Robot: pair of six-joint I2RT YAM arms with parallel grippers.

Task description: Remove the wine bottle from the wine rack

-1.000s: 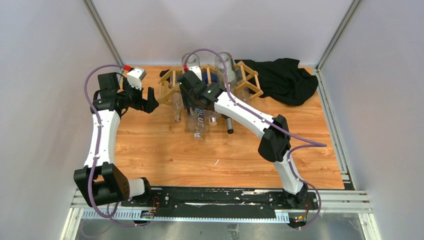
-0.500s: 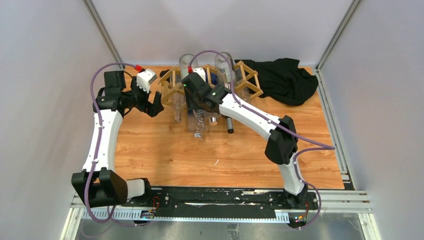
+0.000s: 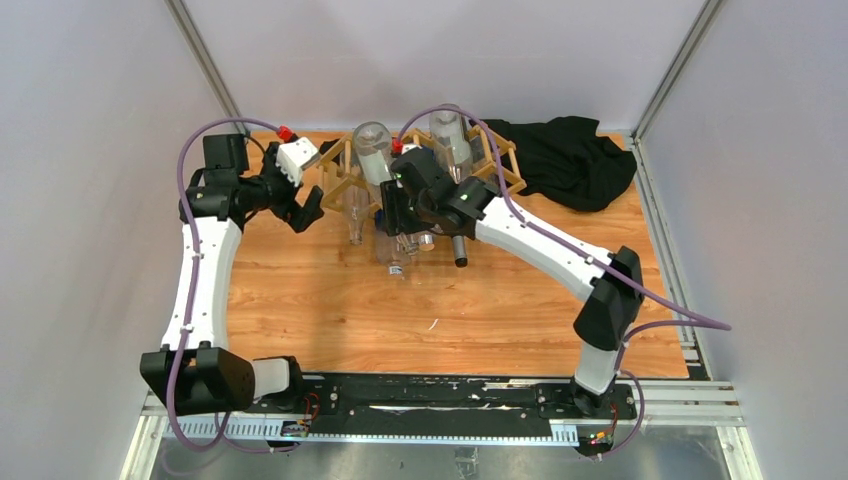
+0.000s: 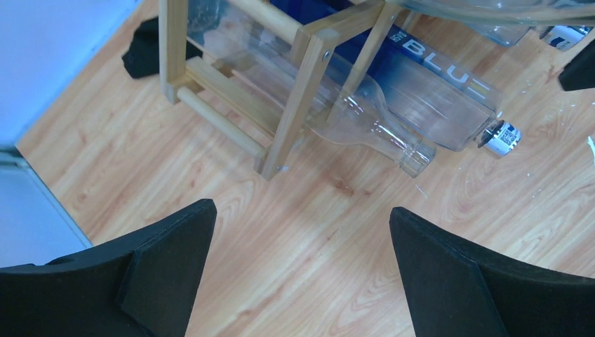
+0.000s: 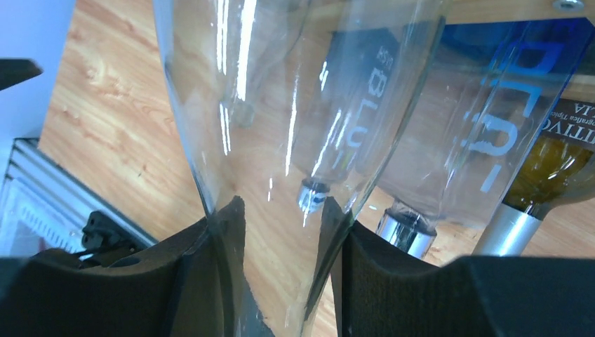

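The wine rack (image 3: 340,176) is a tan wooden lattice at the back of the table, also in the left wrist view (image 4: 300,98). My right gripper (image 3: 393,212) is shut on the narrow end of a clear wine bottle (image 3: 374,155), which stands steeply tilted, base up, at the rack's front. In the right wrist view the fingers (image 5: 210,260) clamp the clear glass (image 5: 281,105). My left gripper (image 3: 306,209) is open and empty over bare wood just left of the rack (image 4: 302,210).
A blue "BLU" bottle (image 4: 428,91) and a clear bottle (image 4: 365,123) lie in the rack's lower cells, necks forward. A yellowish bottle with a silver neck (image 5: 554,175) lies beside them. Another clear bottle (image 3: 447,135) sits on top. A black cloth (image 3: 570,155) lies back right.
My right wrist has swung up and forward, bringing the clear bottle's base forward and left. My left gripper has moved right, closer to the rack's left end.
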